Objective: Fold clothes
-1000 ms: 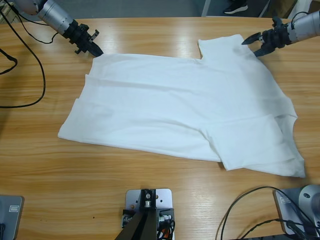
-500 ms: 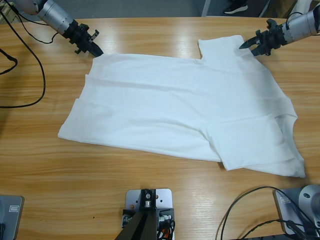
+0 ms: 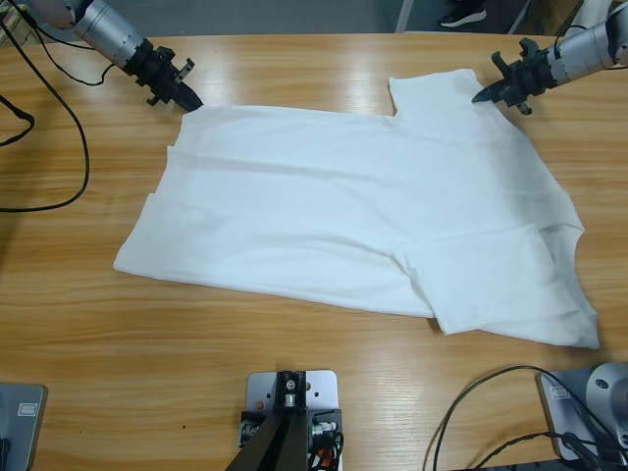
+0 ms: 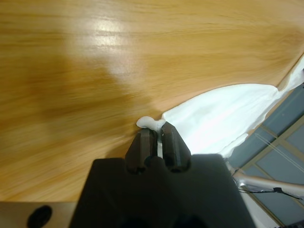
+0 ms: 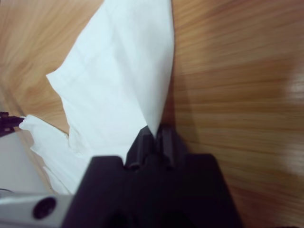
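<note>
A white T-shirt (image 3: 363,216) lies spread flat across the wooden table (image 3: 294,383), its hem to the left and its sleeves to the right. My left gripper (image 3: 191,102) sits at the shirt's far left corner. In the left wrist view its jaws (image 4: 158,131) are shut on a small pinch of white cloth (image 4: 218,114). My right gripper (image 3: 482,96) is at the far right sleeve edge. In the right wrist view its jaws (image 5: 154,131) are closed together on the edge of the shirt (image 5: 114,90).
A black cable (image 3: 80,147) loops over the table's left end, and more cables (image 3: 481,402) lie at the near right. Bare wood runs along the near side and the far edge behind the shirt.
The right gripper, open beside the sleeve a second ago, has shifted slightly left onto the sleeve edge and shut. The left gripper and the shirt have stayed put.
</note>
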{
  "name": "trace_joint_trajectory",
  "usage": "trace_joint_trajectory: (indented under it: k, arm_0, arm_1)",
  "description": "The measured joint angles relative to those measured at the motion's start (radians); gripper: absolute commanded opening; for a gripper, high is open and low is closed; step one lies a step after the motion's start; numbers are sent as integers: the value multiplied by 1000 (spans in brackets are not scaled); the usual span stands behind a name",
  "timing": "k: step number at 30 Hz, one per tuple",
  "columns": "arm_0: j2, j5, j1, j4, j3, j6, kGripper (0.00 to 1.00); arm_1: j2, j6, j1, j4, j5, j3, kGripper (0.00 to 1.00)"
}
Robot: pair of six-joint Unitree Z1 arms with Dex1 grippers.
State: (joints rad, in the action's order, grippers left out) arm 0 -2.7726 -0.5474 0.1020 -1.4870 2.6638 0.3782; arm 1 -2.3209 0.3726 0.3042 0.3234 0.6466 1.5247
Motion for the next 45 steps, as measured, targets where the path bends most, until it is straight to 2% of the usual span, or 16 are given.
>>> trace_joint_trajectory:
  k: [19,45]
  arm_0:
    - [9,0,0,-4,-9,-4,0]
    - [146,0,3,-10,-16,-56,0]
  arm_1:
    - [16,-4,0,21,0,-1,0]
    - [210,-36,-1,103,0,-87,0]
